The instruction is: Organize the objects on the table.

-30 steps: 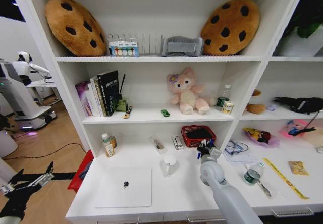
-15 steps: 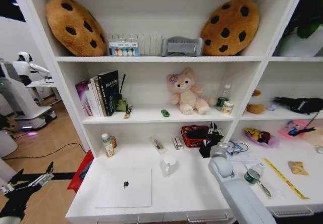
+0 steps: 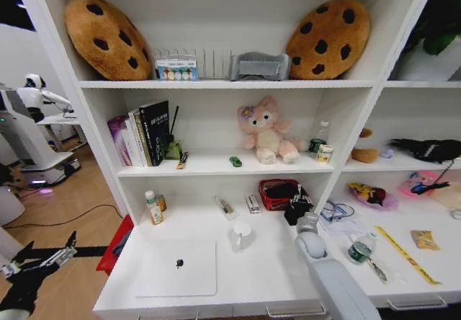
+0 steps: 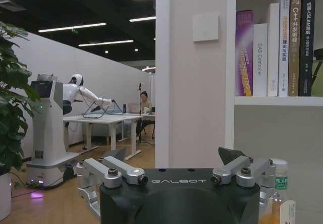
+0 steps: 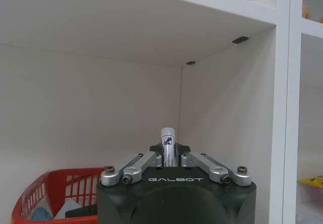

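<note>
My right gripper (image 3: 296, 205) reaches over the back of the white table (image 3: 266, 273), right beside the red basket (image 3: 276, 192). The right wrist view shows this gripper (image 5: 168, 156) shut on a white marker (image 5: 167, 137) that stands up between its fingers, with the red basket (image 5: 53, 189) just left of it. A silver laptop (image 3: 176, 267) lies closed at the front left. Behind it stand a white mug (image 3: 242, 235) and small bottles (image 3: 153, 207). A yellow ruler (image 3: 405, 254) lies at the right. My left gripper (image 3: 45, 256) hangs open, low and left of the table.
The shelf above holds books (image 3: 144, 132), a pink plush toy (image 3: 265, 130) and a tiny green toy (image 3: 235, 161). A small bottle (image 3: 360, 249) and cables (image 3: 335, 212) lie right of my arm. Another robot (image 3: 32, 129) stands in the room at the left.
My right gripper has barely moved and stays beside the red basket. The left arm has stayed still.
</note>
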